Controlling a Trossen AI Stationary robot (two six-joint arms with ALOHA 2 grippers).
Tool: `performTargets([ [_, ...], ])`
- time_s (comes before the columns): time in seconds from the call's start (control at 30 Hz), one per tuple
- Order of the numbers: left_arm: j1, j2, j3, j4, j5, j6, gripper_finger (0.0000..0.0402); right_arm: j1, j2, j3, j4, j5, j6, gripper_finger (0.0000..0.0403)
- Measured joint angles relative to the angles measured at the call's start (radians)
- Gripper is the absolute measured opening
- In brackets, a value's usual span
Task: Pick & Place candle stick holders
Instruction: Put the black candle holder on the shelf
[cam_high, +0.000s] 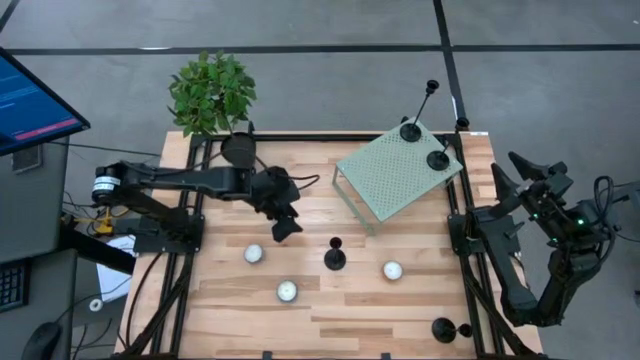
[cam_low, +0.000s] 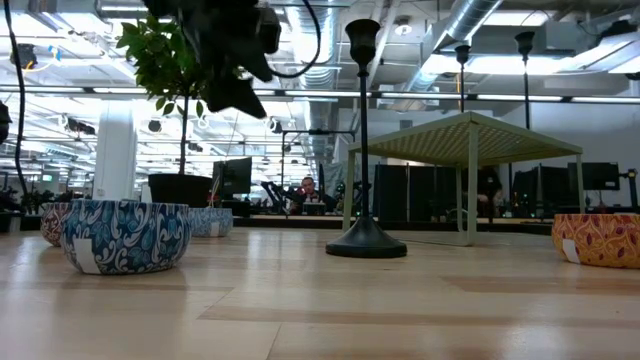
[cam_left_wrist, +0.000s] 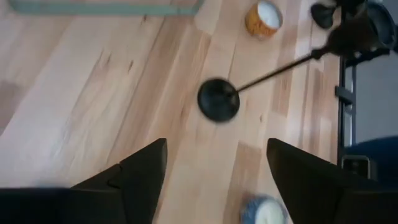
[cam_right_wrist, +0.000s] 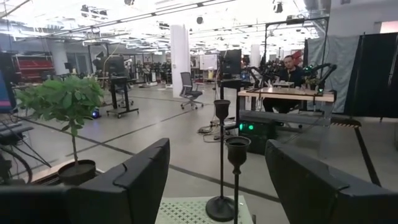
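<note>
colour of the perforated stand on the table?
Pale green stand, with two black candle stick holders on it; the high view shows it best.

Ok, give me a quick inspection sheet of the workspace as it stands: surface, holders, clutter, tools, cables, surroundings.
Surface: wooden table, green perforated stand at the back right.
Job's things: two candle stick holders upright on the stand; one upright mid-table; one at the front right corner.
Clutter: three tealight candles; potted plant at the back left.
Tools: left tool open, raised above the table, holding nothing; right tool open, parked off the table's right edge.
Cables: cable on the left arm.
Surroundings: monitor at left; person at a far desk.
</note>
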Motion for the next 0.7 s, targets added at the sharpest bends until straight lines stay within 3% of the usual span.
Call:
performTargets([
  [0.27, -0.027, 0.004, -0.161, 0.37, -0.031, 0.01, 0.0292, 0.0, 0.0, 0.0, 0.005, -0.019, -0.004, 0.0255],
  [0.5, -0.066, 0.077, -0.189, 0.419, -0.044, 0.052, 0.0292, 0.0, 0.0, 0.0, 0.005, -0.021, -0.004, 0.0255],
  [0.7, -0.088, 0.206, -0.188, 0.581, -0.046, 0.066, 0.0285, 0.026, 0.0, 0.0, 0.008, -0.023, -0.004, 0.0255],
])
